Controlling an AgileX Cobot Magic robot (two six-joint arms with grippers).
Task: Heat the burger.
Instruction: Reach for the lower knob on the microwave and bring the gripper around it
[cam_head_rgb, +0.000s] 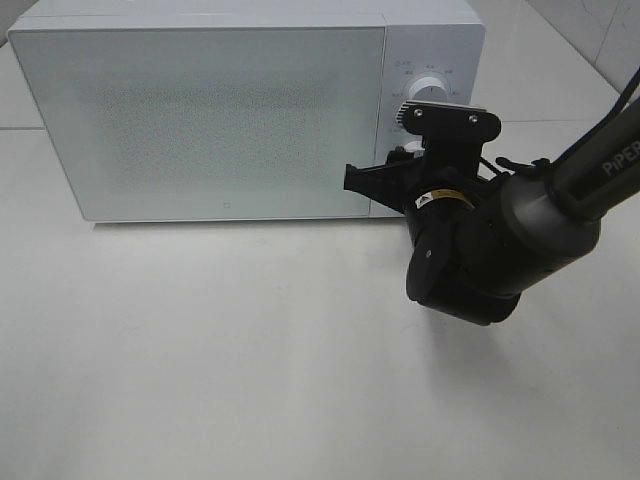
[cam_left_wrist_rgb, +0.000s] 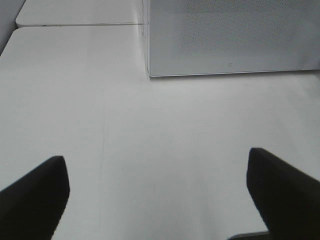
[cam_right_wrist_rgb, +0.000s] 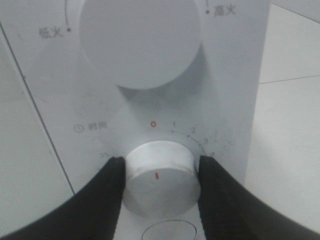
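Left claw (cam_left_wrist_rgb: 156, 162): spread wide, holding nothing, above white surface (cam_left_wrist_rgb: 150, 115). Microwave (cam_head_rgb: 200, 110): door closed, frosted front. Burger: not visible in any view. Right claw (cam_right_wrist_rgb: 161, 170): half-closed, 2 fingers (cam_right_wrist_rgb: 107, 195) pressed on either side of lower knob (cam_right_wrist_rgb: 159, 185) on control panel (cam_right_wrist_rgb: 100, 115).

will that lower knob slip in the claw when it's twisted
Probably slippery: the knob looks smooth and glossy, no ridges. It seems rigid, so the right claw pinching both sides shouldn't dent it. Being round, it could spin in the grip.
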